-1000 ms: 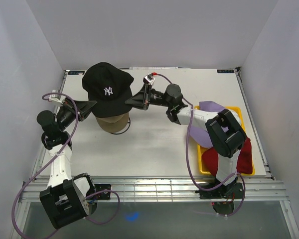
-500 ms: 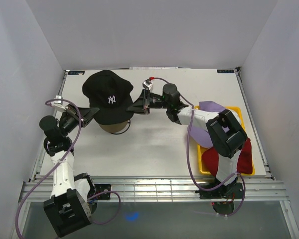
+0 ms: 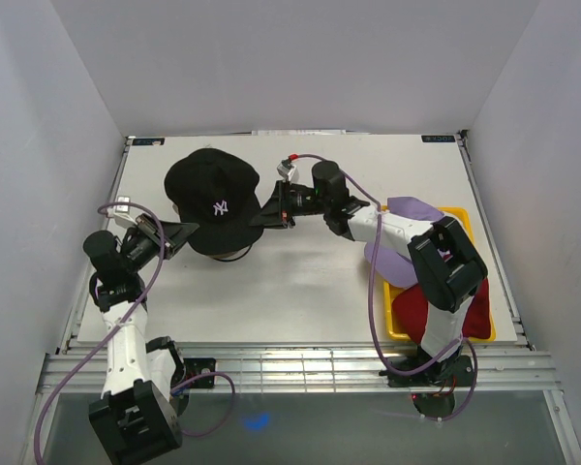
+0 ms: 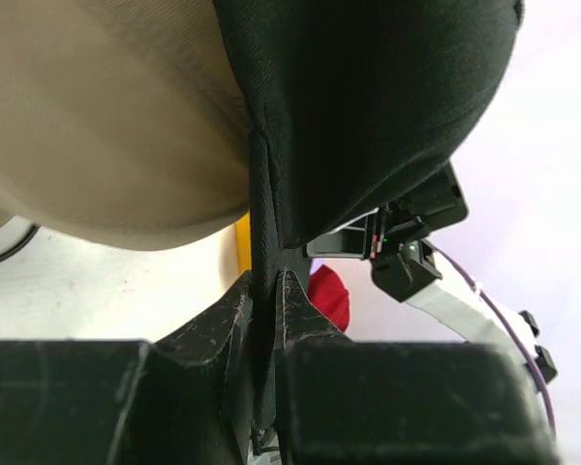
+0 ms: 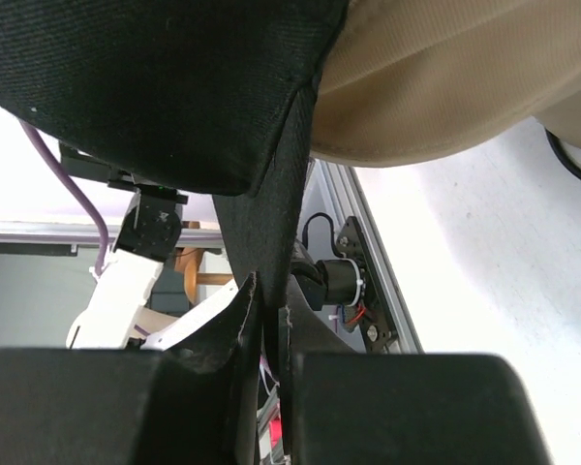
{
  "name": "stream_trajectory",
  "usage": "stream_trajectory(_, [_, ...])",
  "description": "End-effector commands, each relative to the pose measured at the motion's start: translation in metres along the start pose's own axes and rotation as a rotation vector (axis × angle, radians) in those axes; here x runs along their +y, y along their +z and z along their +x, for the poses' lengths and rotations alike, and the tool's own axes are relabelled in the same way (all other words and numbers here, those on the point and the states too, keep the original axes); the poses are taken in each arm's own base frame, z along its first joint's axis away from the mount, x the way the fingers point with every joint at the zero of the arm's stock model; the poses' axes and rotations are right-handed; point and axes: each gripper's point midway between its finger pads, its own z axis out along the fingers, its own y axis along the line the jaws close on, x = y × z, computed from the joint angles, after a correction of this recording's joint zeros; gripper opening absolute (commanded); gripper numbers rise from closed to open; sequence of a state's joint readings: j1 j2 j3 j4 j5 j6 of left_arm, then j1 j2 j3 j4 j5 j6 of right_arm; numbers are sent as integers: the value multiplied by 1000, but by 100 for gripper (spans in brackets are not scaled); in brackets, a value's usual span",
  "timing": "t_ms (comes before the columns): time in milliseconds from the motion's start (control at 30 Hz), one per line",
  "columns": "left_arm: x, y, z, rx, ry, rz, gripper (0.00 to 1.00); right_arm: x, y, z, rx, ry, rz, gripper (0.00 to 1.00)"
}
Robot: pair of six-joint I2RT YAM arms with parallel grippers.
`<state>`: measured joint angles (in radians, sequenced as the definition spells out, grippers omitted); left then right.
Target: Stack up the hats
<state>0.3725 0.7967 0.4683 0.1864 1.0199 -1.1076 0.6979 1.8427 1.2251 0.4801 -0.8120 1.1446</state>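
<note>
Clamped jaws on both arms pinch the lower edge of the black cap (image 3: pixel 213 199), one from each side. In the left wrist view the two fingers (image 4: pixel 205 334) are pressed together on a fold of black fabric (image 4: pixel 368 97) that runs down between them. In the right wrist view the same is seen: a strip of the black cap (image 5: pixel 155 77) is nipped tight between the closed fingers (image 5: pixel 218 334).

From above, the black cap sits at the far left part of the bench (image 3: pixel 300 281), its white NY logo (image 3: pixel 220 206) facing the near edge. It lies over the tan cap (image 4: pixel 107 126) and hides nearly all of it in the top view. Both wrist views show the tan crown bulging out from under the black rim, the two fabrics touching. Whether the black cap is fully seated on it cannot be told.

The left arm (image 3: pixel 116 281) reaches in from the near left. The right arm (image 3: pixel 387 228) stretches across from the right side.

At the right of the bench stands the yellow tray (image 3: pixel 462 218). The lavender cap (image 3: pixel 409 207) lies at its far end, spilling over the rim toward the middle. The dark red cap (image 3: pixel 410 312) fills its near end, partly hidden by the right arm.
</note>
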Motion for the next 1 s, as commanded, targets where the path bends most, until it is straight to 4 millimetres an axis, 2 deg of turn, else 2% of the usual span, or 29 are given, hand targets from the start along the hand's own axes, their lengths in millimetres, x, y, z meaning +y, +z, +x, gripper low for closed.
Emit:
stream_trajectory(0, [-15, -3, 27, 122, 62, 41, 0, -9, 24, 28, 59, -44, 43, 8])
stream_trajectory(333, [21, -2, 33, 105, -14, -77, 0, -32, 29, 33, 75, -10, 83, 8])
stream_trajectory(967, [81, -7, 47, 96, -133, -294, 0, -87, 34, 50, 107, 80, 174, 8])
